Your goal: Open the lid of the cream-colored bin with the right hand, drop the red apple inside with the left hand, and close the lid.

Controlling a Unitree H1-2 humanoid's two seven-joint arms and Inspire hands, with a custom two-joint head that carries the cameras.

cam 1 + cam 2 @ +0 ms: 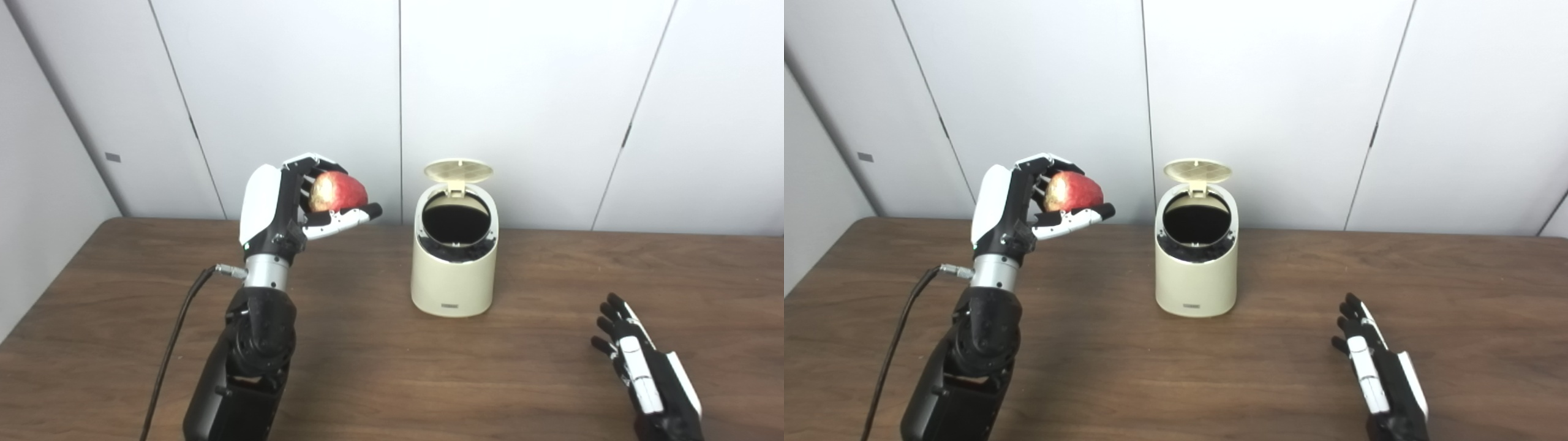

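Note:
The cream-colored bin [453,275] stands on the wooden table at the middle, and its round lid [459,171] is tipped up at the back, showing the dark inside. My left hand [294,202] is raised well above the table to the bin's left, shut on the red apple [337,192], which sits about level with the lid. My right hand [643,367] rests low over the table to the bin's front right, fingers straight and apart, holding nothing.
A black cable [177,331] hangs from my left wrist down to the table's front edge. The brown table [392,380] runs to a white panelled wall [520,92] right behind the bin.

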